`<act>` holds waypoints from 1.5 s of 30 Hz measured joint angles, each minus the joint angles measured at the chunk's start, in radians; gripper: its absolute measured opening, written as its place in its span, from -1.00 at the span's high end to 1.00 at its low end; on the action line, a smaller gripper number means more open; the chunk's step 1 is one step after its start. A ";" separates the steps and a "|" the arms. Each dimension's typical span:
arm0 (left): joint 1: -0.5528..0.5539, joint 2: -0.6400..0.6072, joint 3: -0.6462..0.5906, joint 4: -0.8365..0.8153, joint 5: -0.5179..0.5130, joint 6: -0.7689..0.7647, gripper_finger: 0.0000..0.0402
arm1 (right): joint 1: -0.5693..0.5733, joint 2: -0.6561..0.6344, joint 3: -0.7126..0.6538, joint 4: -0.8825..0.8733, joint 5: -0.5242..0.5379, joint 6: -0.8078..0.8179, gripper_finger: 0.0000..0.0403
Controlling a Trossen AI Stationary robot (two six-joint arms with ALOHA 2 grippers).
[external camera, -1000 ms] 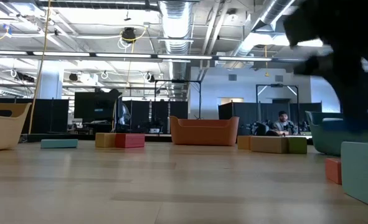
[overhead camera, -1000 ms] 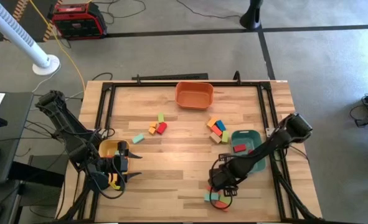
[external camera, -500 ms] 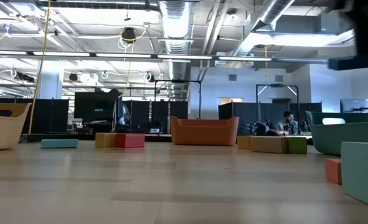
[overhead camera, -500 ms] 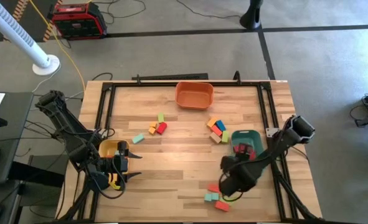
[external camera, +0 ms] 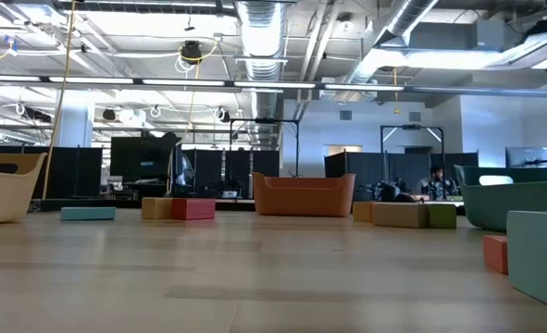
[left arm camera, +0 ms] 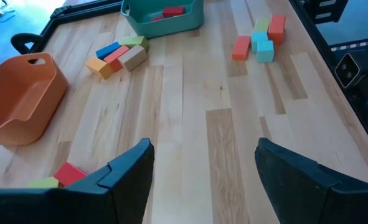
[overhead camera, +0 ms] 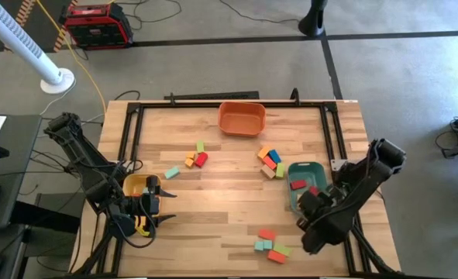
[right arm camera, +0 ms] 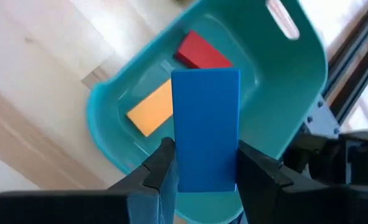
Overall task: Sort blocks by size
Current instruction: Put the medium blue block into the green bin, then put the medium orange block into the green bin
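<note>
My right gripper (right arm camera: 203, 177) is shut on a blue bar-shaped block (right arm camera: 205, 124), above the teal-green tray (right arm camera: 283, 93) near the table's right edge. In the high view the gripper (overhead camera: 312, 218) hides this block. The tray holds a red block (right arm camera: 202, 53) and an orange block (right arm camera: 151, 112). Loose blocks lie flat on the table in three groups: middle left (overhead camera: 196, 157), middle right (overhead camera: 271, 161) and near edge (overhead camera: 269, 244). A single teal block (overhead camera: 171, 173) lies apart. My left gripper (left arm camera: 202, 168) is open and empty at the near left, beside the yellow tray (overhead camera: 136, 184). My right gripper pinches the blue block's two long sides (right arm camera: 179, 163) between its two fingers, at the end nearest the wrist. The block runs on along the fingers past their tips. It is lifted clear, with its broad face showing and the teal-green tray below it.
The orange tray (overhead camera: 242, 118) stands at the far middle. A black frame (overhead camera: 128, 132) runs around the tabletop. Bare wood lies in the table's middle (overhead camera: 221, 201). In the low view a teal block (external camera: 537, 259) and a red one (external camera: 495, 252) stand close at the right.
My right gripper has risen from the near-edge block group and gone toward the table's right edge, to the teal-green tray. The blue block went with it, lifted clear. The other blocks of that group stay on the table, now uncovered.
</note>
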 joint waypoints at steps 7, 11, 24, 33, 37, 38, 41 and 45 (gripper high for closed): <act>0.000 0.000 0.000 0.001 0.000 -0.001 -0.33 | -0.015 -0.048 -0.100 0.116 0.000 0.037 0.21; 0.000 0.000 0.000 0.001 0.000 -0.001 -0.33 | -0.032 -0.058 -0.152 0.162 0.000 0.035 0.13; 0.000 0.000 0.000 0.002 0.000 -0.003 -0.33 | -0.061 -0.125 -0.183 0.176 0.000 0.035 -0.07; 0.000 0.000 0.000 0.002 0.000 -0.003 -0.33 | -0.056 -0.188 -0.124 0.212 0.044 -0.031 -0.14; 0.000 0.000 0.000 0.002 0.000 -0.003 -0.33 | -0.057 -0.193 -0.099 0.337 0.082 -0.160 -0.14; 0.000 0.000 0.000 0.002 0.000 -0.003 -0.33 | -0.057 -0.192 -0.097 0.386 0.085 -0.204 -0.14; 0.000 0.000 0.000 0.003 0.000 -0.003 -0.33 | -0.057 -0.189 -0.097 0.557 0.085 -0.337 -0.14; 0.000 0.000 0.000 0.002 0.000 -0.006 -0.33 | -0.058 -0.154 -0.097 0.731 0.084 -0.465 -0.14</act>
